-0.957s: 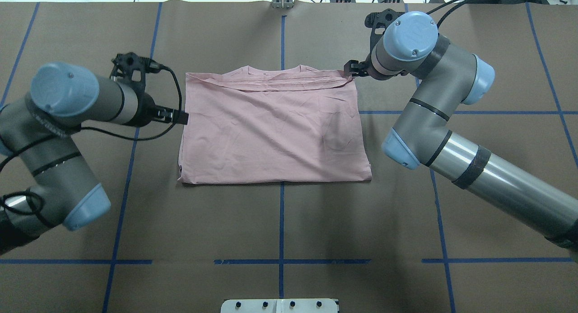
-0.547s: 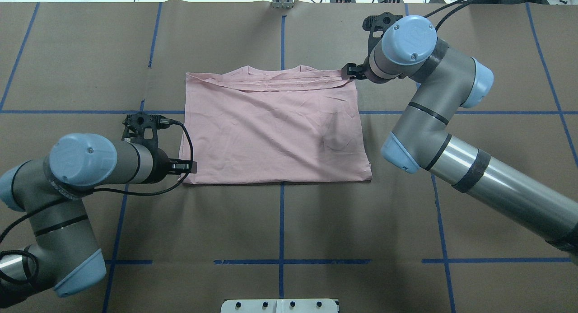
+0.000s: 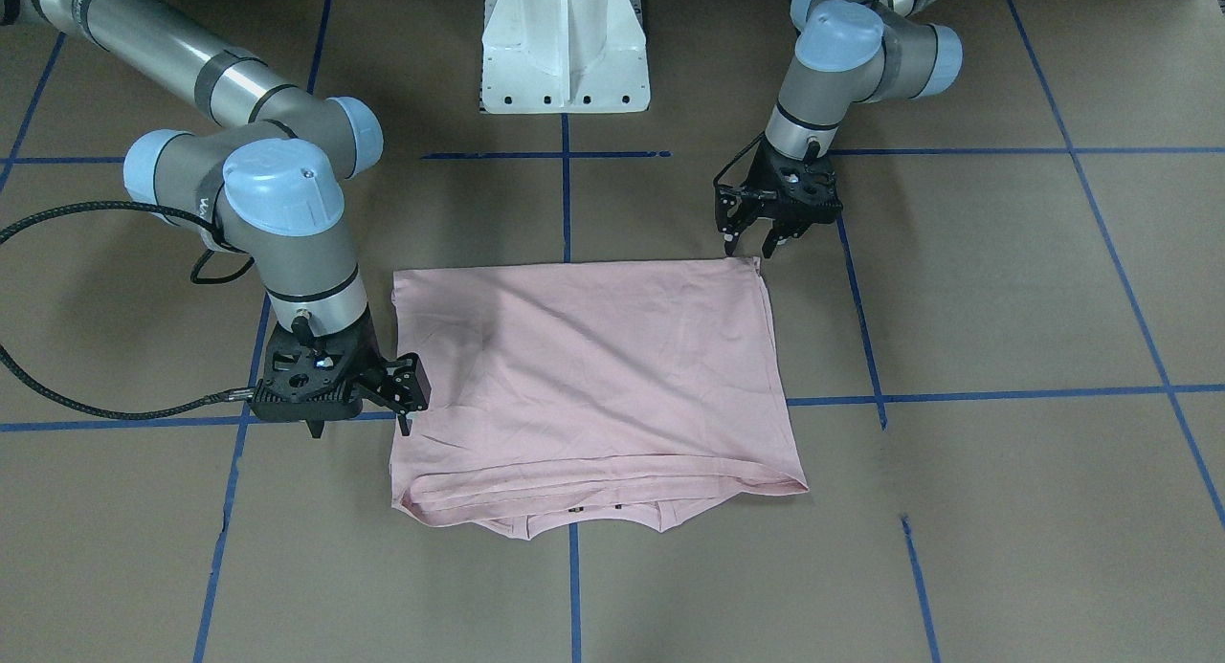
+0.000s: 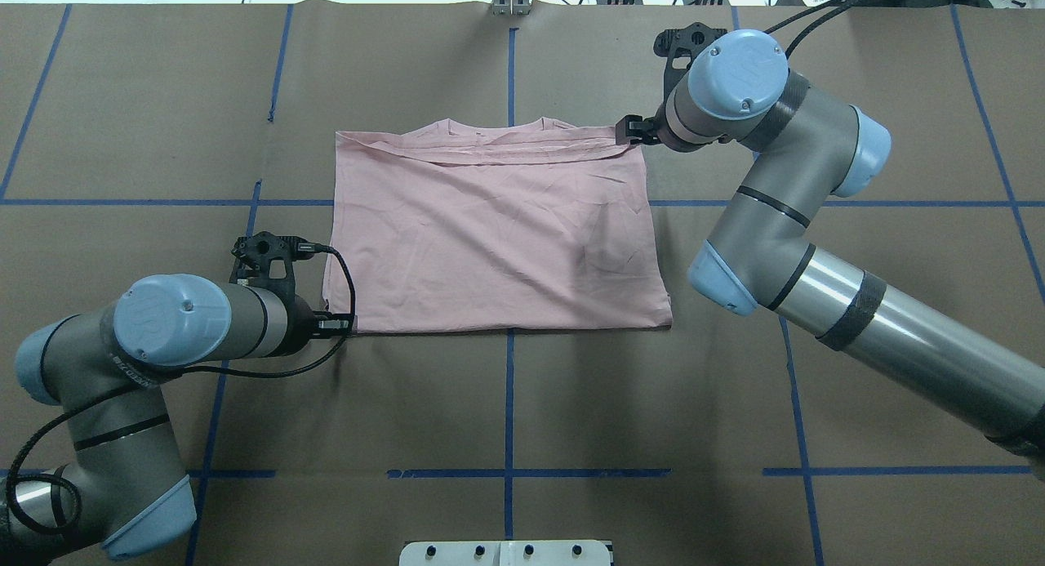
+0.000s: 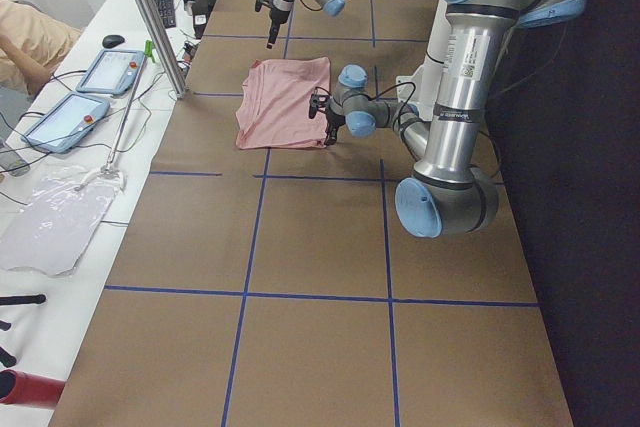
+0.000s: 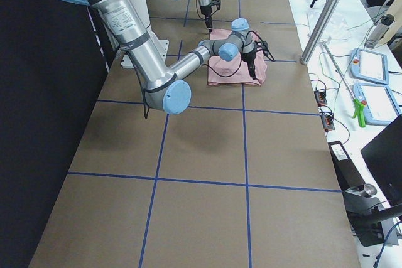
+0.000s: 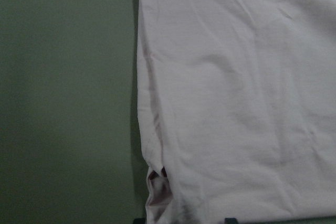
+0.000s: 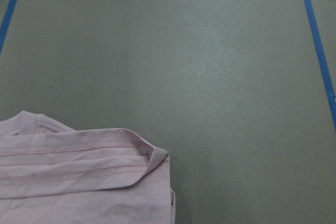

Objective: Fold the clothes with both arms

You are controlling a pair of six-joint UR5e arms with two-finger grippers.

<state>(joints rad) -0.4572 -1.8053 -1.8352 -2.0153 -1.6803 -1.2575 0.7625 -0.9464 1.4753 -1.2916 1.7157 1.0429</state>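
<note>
The clothes are one pale pink T-shirt (image 4: 498,231) lying flat and folded on the brown table, plain side up, with the collar and folded-in sleeves along its far edge (image 3: 574,505). My left gripper (image 4: 339,325) hangs open at the shirt's near left corner (image 7: 157,192) and holds nothing; in the front-facing view it (image 3: 748,247) stands just off that corner. My right gripper (image 4: 627,131) is open beside the far right corner (image 8: 155,156), which lies loose on the table. The front-facing view shows its fingers spread (image 3: 362,429).
The white pedestal base (image 3: 565,51) stands at the robot's side of the table. Blue tape lines (image 4: 508,403) cross the brown paper. A black cable (image 3: 96,414) loops from the right wrist. Tablets (image 5: 65,117) and a metal pole (image 5: 150,17) stand past the table's far edge.
My left arm has travelled along the shirt's left edge toward the robot, from its middle to the near left corner. The right gripper has hardly moved. The shirt lies as before.
</note>
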